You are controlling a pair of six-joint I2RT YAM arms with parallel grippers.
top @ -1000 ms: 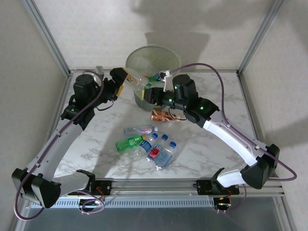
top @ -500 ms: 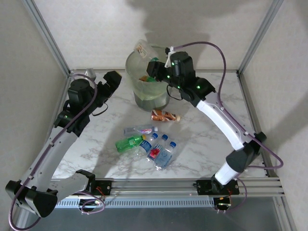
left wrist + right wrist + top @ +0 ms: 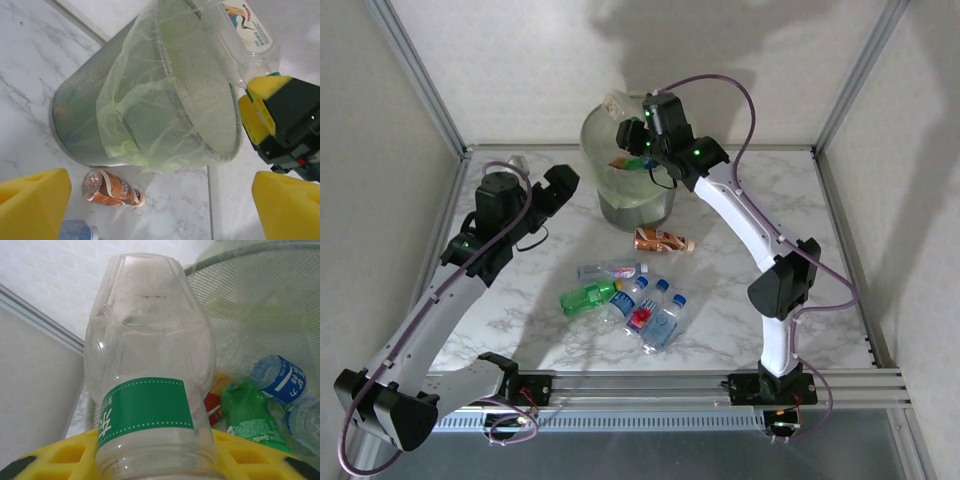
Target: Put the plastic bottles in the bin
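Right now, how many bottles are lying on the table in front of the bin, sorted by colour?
Green bottle: 1
Orange-brown bottle: 1
Clear bottles: 4
Total: 6

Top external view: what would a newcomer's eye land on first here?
First, the right hand holding a clear plastic bottle with a green label at the rim of the round mesh bin lined with a pale-green bag, at the far side. Next, the cluster of small plastic bottles lying on the white marble table in front of it. The left hand is open beside the bin.
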